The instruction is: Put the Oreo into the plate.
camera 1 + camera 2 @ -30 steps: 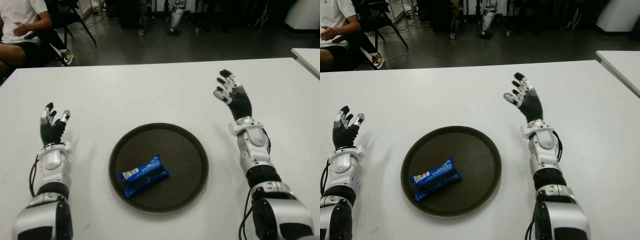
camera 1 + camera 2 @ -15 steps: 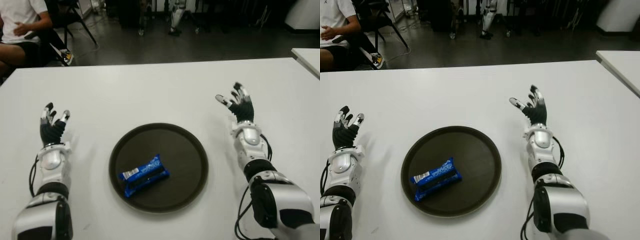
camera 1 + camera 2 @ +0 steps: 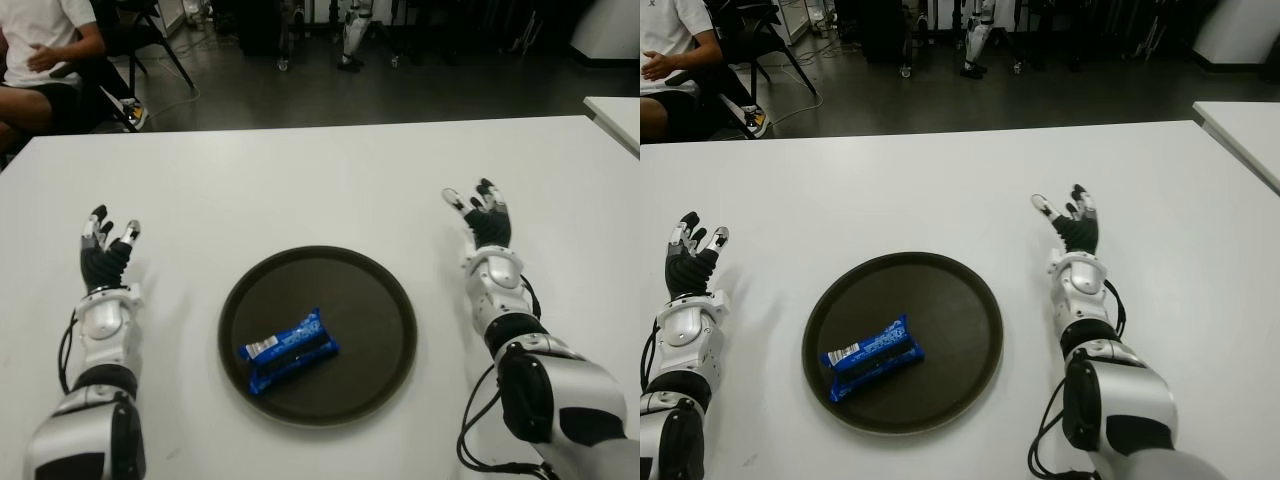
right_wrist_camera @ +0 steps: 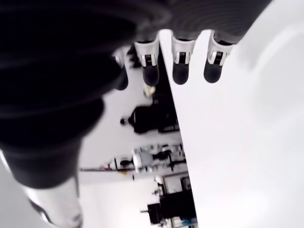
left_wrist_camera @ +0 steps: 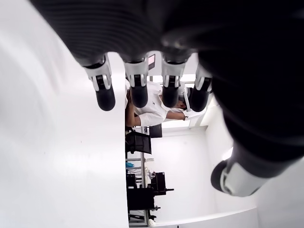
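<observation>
A blue Oreo pack (image 3: 288, 350) lies inside the round dark plate (image 3: 385, 300), toward its near left part. My right hand (image 3: 480, 212) is to the right of the plate, fingers spread and holding nothing, well apart from the pack. My left hand (image 3: 104, 243) shows to the left of the plate, fingers relaxed and empty. Both wrist views show straight fingertips (image 5: 137, 92) (image 4: 180, 69), the white table (image 4: 237, 156) and the room beyond.
The white table (image 3: 300, 190) stretches around the plate. A second white table corner (image 3: 615, 110) shows at the far right. A seated person (image 3: 45, 50) and chairs are beyond the far left edge.
My right hand has drawn back toward me and lowered beside the plate, its forearm now lying closer to the table. The left hand, plate and pack have not moved.
</observation>
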